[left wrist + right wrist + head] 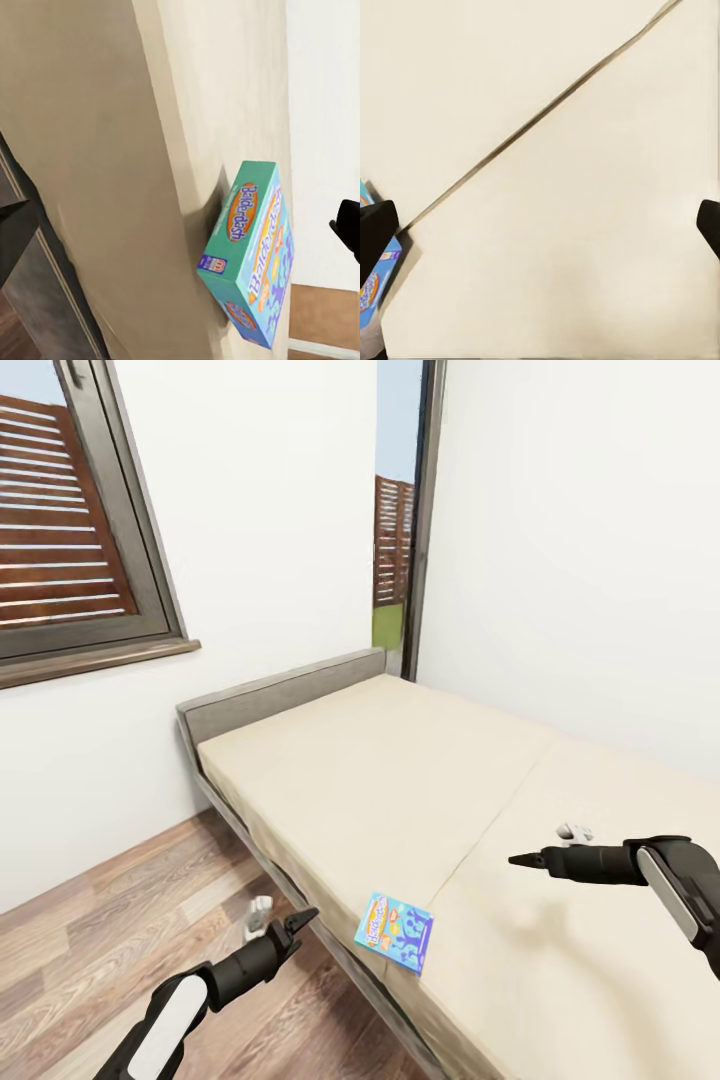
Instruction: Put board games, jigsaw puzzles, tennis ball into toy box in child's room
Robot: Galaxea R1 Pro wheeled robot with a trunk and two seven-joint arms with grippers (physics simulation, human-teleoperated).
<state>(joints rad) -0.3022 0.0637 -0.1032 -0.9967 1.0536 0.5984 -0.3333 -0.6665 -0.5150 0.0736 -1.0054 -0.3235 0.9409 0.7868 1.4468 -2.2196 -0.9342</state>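
Note:
A teal and blue board game box (395, 931) with an orange logo lies flat on the beige mattress (400, 780), close to the bed's front edge. In the left wrist view the same board game box (251, 259) is near. My left gripper (301, 919) hangs open over the floor, just left of the bed edge and the box, with nothing in it. My right gripper (524, 858) is open and empty above the mattress, to the right of the box. A corner of the box (370, 289) shows beside one right finger (375, 232).
The bed's grey headboard (280, 695) stands against the white wall under a window (70, 530). A seam (490, 830) splits the mattress in two. Wooden floor (110, 930) lies left of the bed.

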